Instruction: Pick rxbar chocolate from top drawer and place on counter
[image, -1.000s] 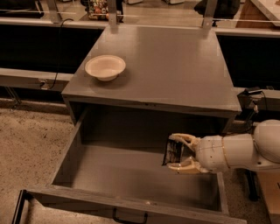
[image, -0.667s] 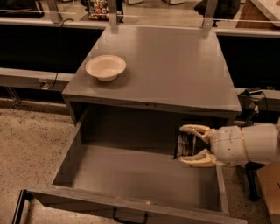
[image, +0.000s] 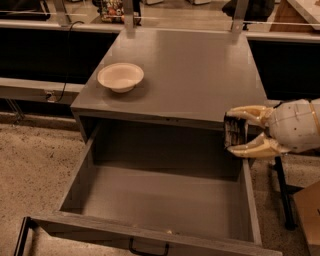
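My gripper (image: 237, 131) comes in from the right and is shut on the rxbar chocolate (image: 234, 132), a small black wrapped bar with white markings held upright between the cream fingers (image: 248, 112). It hangs above the right rear part of the open top drawer (image: 165, 200), level with the front right edge of the counter (image: 190, 70). The drawer's grey inside shows nothing else in it. Its dark handle (image: 148, 248) shows at the bottom edge.
A cream round bowl (image: 120, 76) stands on the left part of the counter. Metal posts (image: 239, 15) rise at the counter's back edge. Speckled floor (image: 35, 165) lies to the left. A dark stand (image: 284, 195) and a brown box corner (image: 309, 210) are at the right.
My gripper has risen out of the drawer and moved to the right with the bar held in it, from near the drawer floor up to counter-edge height.
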